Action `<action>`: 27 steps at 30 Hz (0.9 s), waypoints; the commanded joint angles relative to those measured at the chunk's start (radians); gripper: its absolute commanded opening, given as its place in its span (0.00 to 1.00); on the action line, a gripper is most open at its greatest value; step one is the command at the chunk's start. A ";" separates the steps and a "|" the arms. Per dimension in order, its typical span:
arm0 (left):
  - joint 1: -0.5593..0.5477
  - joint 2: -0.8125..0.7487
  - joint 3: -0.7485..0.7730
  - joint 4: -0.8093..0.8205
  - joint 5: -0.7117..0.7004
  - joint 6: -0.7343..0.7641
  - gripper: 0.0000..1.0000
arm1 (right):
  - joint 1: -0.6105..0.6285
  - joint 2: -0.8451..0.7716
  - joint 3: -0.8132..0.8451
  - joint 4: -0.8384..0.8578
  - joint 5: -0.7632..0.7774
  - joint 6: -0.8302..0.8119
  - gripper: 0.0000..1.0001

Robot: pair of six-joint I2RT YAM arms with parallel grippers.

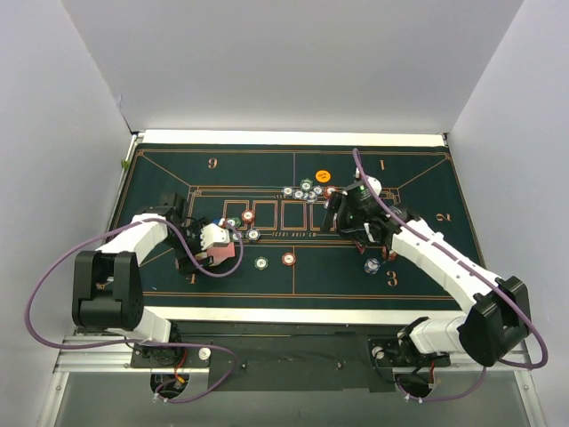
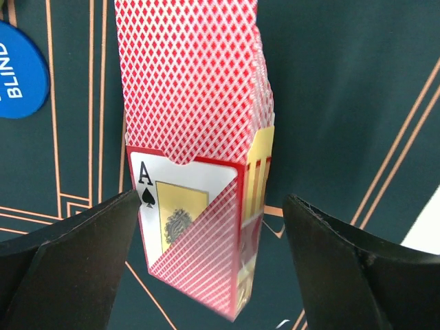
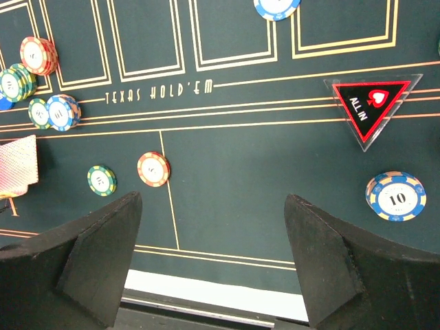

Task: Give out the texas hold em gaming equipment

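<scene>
A red card box [image 2: 196,227] with an ace of spades on its face stands tilted between my left gripper's [image 2: 210,247] open jaws. The left finger is at its edge and a gap shows on the right. Red-pink-backed cards [image 2: 189,75] stick out of its top. In the top view the left gripper [image 1: 203,242] and the box [image 1: 224,252] are at the mat's left. My right gripper [image 1: 343,210] is open and empty above the mat [image 3: 213,234]. A red-orange chip [image 3: 152,168] and a green chip [image 3: 102,180] lie ahead of it to the left.
A blue blind button [image 2: 17,72] lies by the deck. An orange button [image 1: 324,176] and a chip cluster [image 1: 303,191] sit mid-mat. Chip stacks [image 3: 38,55] are at the far left. An all-in triangle [image 3: 371,103] and a blue 10 chip [image 3: 395,196] lie right. The mat's near edge [image 3: 206,285] is close.
</scene>
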State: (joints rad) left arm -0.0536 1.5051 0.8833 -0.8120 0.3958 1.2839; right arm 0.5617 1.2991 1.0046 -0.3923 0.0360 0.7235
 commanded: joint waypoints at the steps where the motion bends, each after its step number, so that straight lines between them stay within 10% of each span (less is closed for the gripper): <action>1: -0.008 0.030 -0.029 0.074 -0.017 0.064 0.97 | -0.009 0.022 0.058 0.001 -0.018 -0.018 0.79; 27: -0.017 -0.200 -0.069 -0.045 0.048 0.068 0.97 | 0.010 0.017 0.035 0.020 -0.027 -0.006 0.77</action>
State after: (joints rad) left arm -0.0605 1.3094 0.8352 -0.8406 0.3908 1.3693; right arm 0.5606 1.3346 1.0325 -0.3756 0.0101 0.7128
